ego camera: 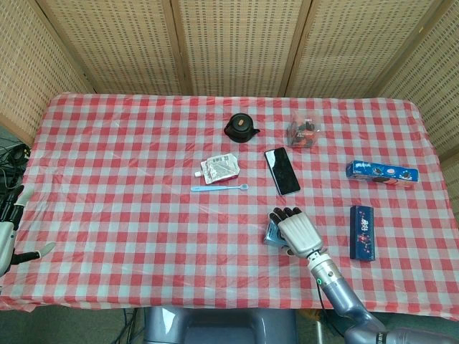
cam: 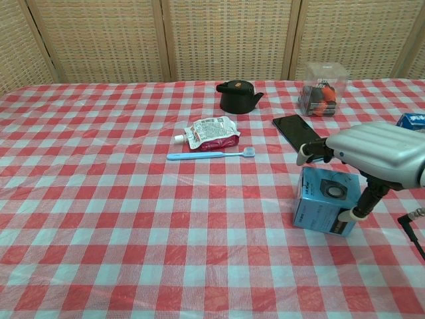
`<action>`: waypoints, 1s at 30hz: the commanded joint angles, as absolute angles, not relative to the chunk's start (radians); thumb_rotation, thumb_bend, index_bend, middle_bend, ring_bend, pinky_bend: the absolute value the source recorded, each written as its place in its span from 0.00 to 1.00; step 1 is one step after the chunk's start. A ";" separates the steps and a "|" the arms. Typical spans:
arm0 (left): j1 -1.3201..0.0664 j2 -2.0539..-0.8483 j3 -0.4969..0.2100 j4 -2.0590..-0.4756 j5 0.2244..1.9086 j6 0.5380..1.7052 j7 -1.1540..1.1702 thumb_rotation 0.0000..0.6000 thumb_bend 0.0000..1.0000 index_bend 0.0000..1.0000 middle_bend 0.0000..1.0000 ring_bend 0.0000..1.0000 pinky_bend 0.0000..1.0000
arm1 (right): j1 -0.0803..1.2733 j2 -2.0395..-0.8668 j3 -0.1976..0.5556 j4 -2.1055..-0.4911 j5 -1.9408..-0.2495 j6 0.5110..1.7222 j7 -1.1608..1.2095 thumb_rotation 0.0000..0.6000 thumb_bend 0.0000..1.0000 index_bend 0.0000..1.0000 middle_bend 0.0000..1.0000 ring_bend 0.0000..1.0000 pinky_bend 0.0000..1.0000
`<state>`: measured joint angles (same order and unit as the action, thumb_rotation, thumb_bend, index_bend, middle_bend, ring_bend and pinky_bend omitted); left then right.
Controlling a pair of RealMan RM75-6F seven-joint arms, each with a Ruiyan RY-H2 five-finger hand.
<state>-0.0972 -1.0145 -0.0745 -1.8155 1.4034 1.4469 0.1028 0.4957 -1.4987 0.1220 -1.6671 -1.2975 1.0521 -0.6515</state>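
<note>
The right hand (ego camera: 297, 231) reaches forward on its arm, palm down, fingers spread. The left hand (ego camera: 7, 233) hangs low at the edge, fingers apart.

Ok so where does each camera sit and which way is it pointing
Head view: high above the near edge, looking steeply down on the table; shows the right hand and forearm over the blue box, and the left hand off the table's left edge.
Chest view: low at the near edge, looking down at a slant across the table toward the wicker screens; shows only the right hand, thumb against the box's side.
Shared: right hand, box, phone, kettle, pouch, toothbrush.
</note>
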 commanded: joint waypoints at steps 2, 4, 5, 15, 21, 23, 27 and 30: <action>-0.098 -1.012 -0.075 -1.815 1.403 1.447 0.098 1.00 0.00 0.00 0.00 0.00 0.00 | 0.505 -1.510 0.119 -1.662 -1.289 1.064 -0.659 1.00 0.31 0.37 0.43 0.43 0.51; -0.098 -1.012 -0.075 -1.815 1.401 1.447 0.097 1.00 0.00 0.00 0.00 0.00 0.00 | 0.509 -1.504 0.122 -1.675 -1.294 1.069 -0.641 1.00 0.38 0.40 0.45 0.46 0.53; -0.098 -1.011 -0.075 -1.815 1.400 1.446 0.096 1.00 0.00 0.00 0.00 0.00 0.00 | 0.511 -1.498 0.128 -1.686 -1.297 1.072 -0.625 1.00 0.40 0.41 0.46 0.47 0.53; -0.106 -1.012 -0.078 -1.814 1.386 1.434 0.099 1.00 0.00 0.00 0.00 0.00 0.00 | 0.612 -1.316 0.226 -1.866 -1.082 0.859 -0.455 1.00 0.54 0.44 0.50 0.50 0.54; -0.113 -1.014 -0.083 -1.813 1.370 1.422 0.104 1.00 0.00 0.00 0.00 0.00 0.00 | 0.748 -1.194 0.276 -1.878 -0.824 0.587 -0.317 1.00 0.59 0.47 0.53 0.51 0.42; -0.117 -1.015 -0.085 -1.812 1.364 1.417 0.107 1.00 0.00 0.00 0.00 0.00 0.00 | 0.791 -1.185 0.270 -1.850 -0.775 0.521 -0.287 1.00 0.62 0.47 0.53 0.51 0.42; -0.124 -1.016 -0.090 -1.808 1.349 1.406 0.111 1.00 0.00 0.00 0.00 0.00 0.00 | 0.881 -1.187 0.229 -1.781 -0.703 0.381 -0.223 1.00 0.67 0.48 0.53 0.51 0.42; -0.128 -1.016 -0.094 -1.805 1.336 1.398 0.109 1.00 0.00 0.00 0.00 0.00 0.00 | 0.938 -1.209 0.188 -1.721 -0.673 0.328 -0.189 1.00 0.68 0.48 0.53 0.52 0.42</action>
